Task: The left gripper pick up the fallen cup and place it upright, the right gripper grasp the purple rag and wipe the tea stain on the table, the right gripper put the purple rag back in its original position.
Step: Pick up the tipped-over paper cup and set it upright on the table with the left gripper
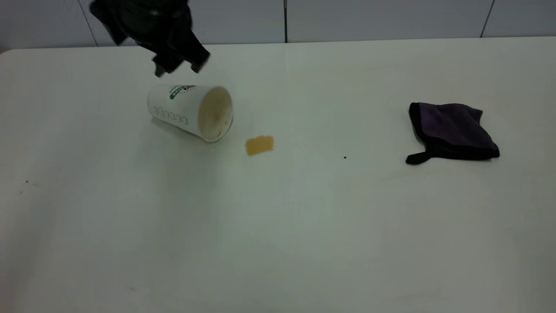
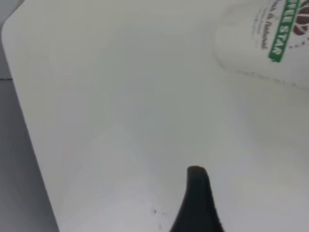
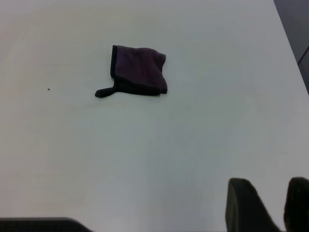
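Your left pincer [image 1: 181, 67], its tips apart, hangs just behind the fallen cup [image 1: 191, 111] left of centre on the surface [image 1: 278, 226]; the paper is light and squashy, so squeeze its middle softly.

Paper cup [image 1: 191, 112] matt; rag [image 1: 451, 130] soft cloth; table [image 1: 278, 226] smooth.

left gripper [image 1: 180, 65] blurred — top cut off, cup [image 2: 270, 43] cropped in left wrist view

White table [image 1: 278, 226] filling the scene, pale wall panels [image 1: 369, 19] along its far edge, tiny dark speck [image 1: 345, 157], perhaps a crumb, right of centre
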